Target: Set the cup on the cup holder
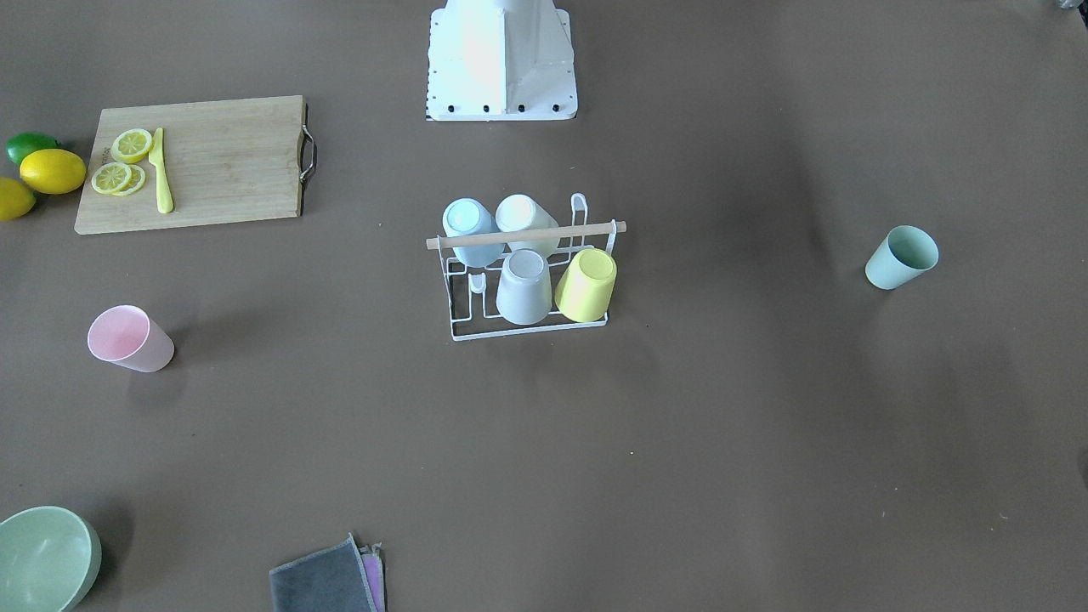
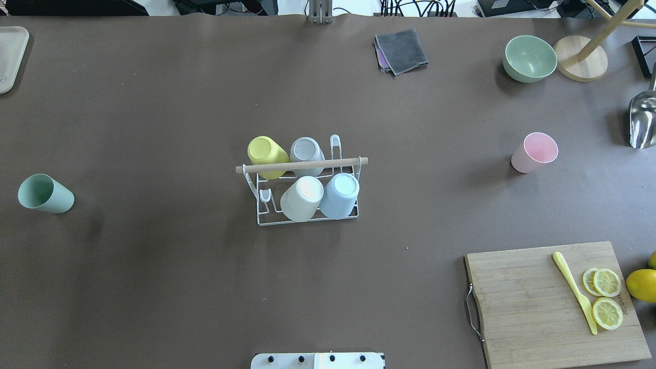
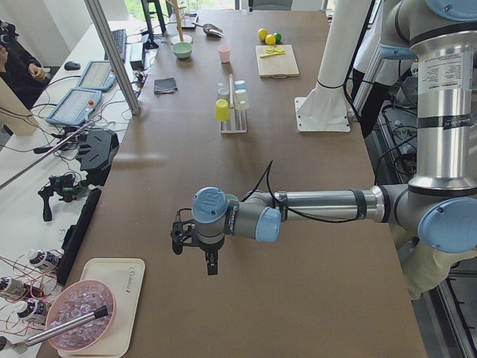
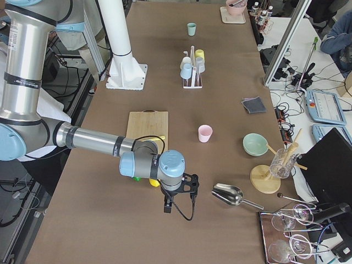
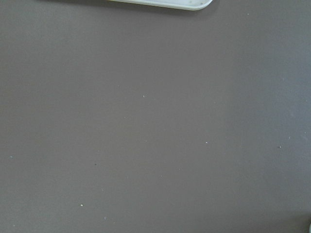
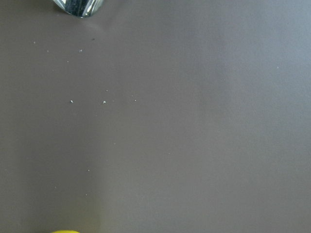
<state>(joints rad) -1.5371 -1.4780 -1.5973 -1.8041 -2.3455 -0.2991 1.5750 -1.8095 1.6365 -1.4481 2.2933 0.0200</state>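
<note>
The cup holder (image 2: 302, 165) (image 1: 527, 235) stands at the table's middle, a white wire rack with a wooden rod on top. Several cups sit upside down on it: yellow, grey, white and blue. A pink cup (image 2: 534, 152) (image 1: 129, 338) lies loose on the robot's right side. A pale green cup (image 2: 45, 193) (image 1: 901, 257) lies far out on its left side. My left gripper (image 3: 195, 250) hangs over bare table near the left end, far from the holder. My right gripper (image 4: 179, 198) hangs near the right end. Whether either is open or shut I cannot tell.
A wooden cutting board (image 2: 556, 302) with lemon slices and a yellow knife lies near the robot's right. Lemons (image 1: 53, 170), a green bowl (image 2: 529, 58), a grey cloth (image 2: 401, 50), a metal scoop (image 2: 643, 120) and a cream tray (image 2: 10, 56) sit around the edges.
</note>
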